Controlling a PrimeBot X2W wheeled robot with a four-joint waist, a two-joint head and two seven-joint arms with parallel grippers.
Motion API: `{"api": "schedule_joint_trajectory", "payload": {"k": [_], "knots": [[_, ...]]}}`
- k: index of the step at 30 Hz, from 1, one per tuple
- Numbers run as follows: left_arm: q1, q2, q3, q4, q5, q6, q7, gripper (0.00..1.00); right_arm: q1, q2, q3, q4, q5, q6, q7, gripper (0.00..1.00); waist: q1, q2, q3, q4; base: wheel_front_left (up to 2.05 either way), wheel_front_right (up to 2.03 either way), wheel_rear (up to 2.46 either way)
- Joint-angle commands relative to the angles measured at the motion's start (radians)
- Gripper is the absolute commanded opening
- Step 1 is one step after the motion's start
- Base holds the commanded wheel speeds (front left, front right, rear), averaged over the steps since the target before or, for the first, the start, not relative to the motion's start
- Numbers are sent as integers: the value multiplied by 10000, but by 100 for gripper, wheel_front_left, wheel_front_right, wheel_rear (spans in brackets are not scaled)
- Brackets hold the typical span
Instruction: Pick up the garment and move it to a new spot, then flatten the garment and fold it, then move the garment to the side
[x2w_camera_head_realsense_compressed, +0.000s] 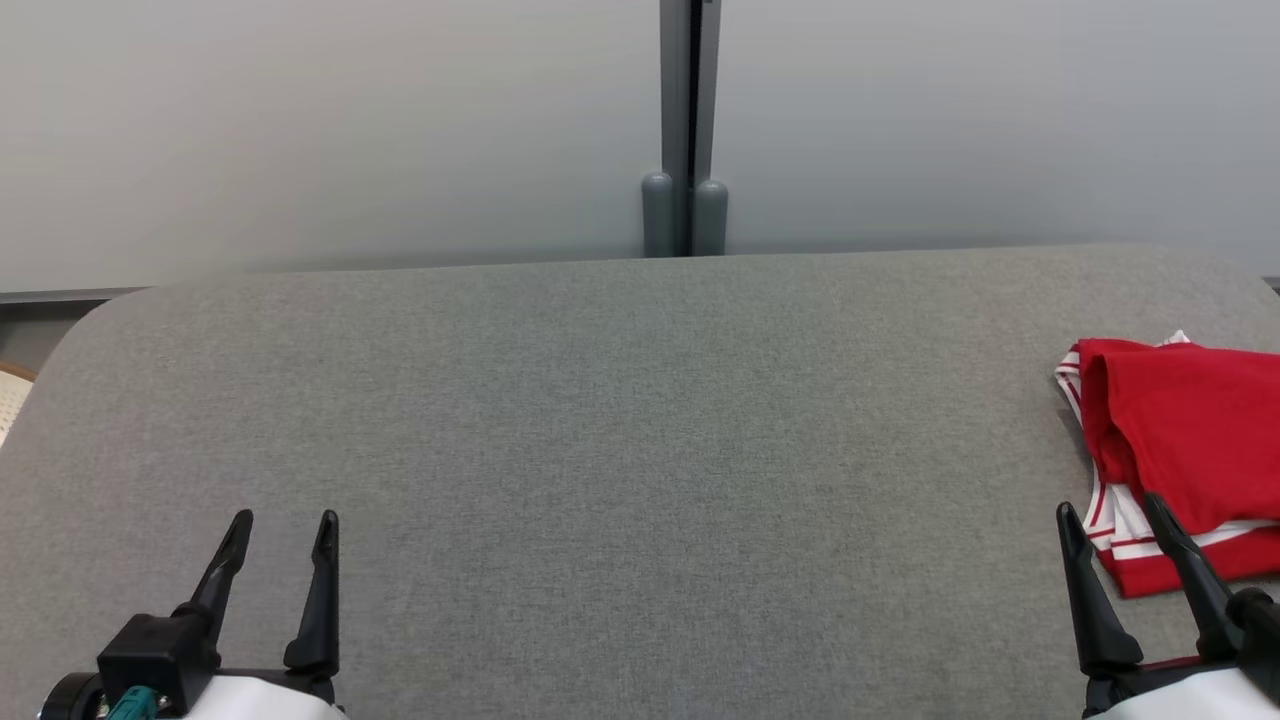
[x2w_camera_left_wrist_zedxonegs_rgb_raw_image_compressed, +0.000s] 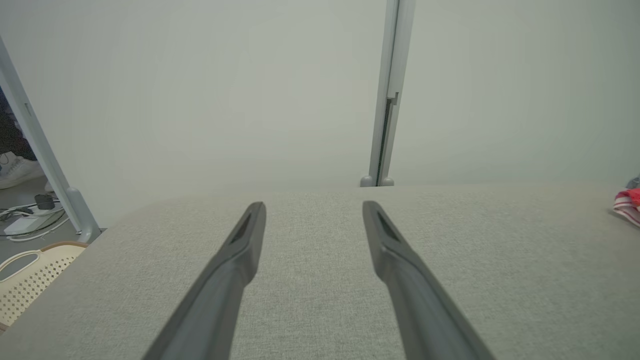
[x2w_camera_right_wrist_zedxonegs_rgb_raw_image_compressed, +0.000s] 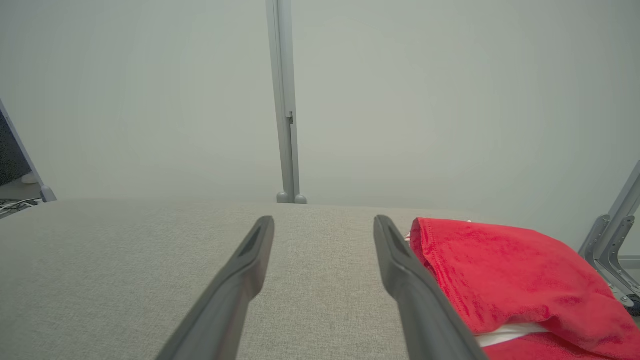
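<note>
Nothing legible — no lettering, label, brand or number reads on the red garment (x2w_camera_head_realsense_compressed: 1190, 430) or grey table (x2w_camera_head_realsense_compressed: 600, 420).

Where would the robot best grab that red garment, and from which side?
Probably the garment by its rounded left fold, with the right gripper coming from the table's middle: that fold bulges up off the surface, so the open jaws could close round it.
</note>
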Motion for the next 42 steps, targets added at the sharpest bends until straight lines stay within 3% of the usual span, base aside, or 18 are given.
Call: {"api": "schedule_joint_trajectory", "payload": {"k": [1,18,42], "knots": [[130,101,107,-37,-156,-85,-45,100,170,-10,-5,-71,-80,-19,94,100,0,0,-315,307,0,0,0],[1442,270,248,134,-555,-211,-341,100,1302,152,-149,-483,159,-19,375,100,0,0,-1101,46,0,0,0],[1216,309,141,443,-577,-166,-434,100,1108,-88,-130,-249,372,-19,193,100,0,0,-1197,-53,0,0,0]]}}
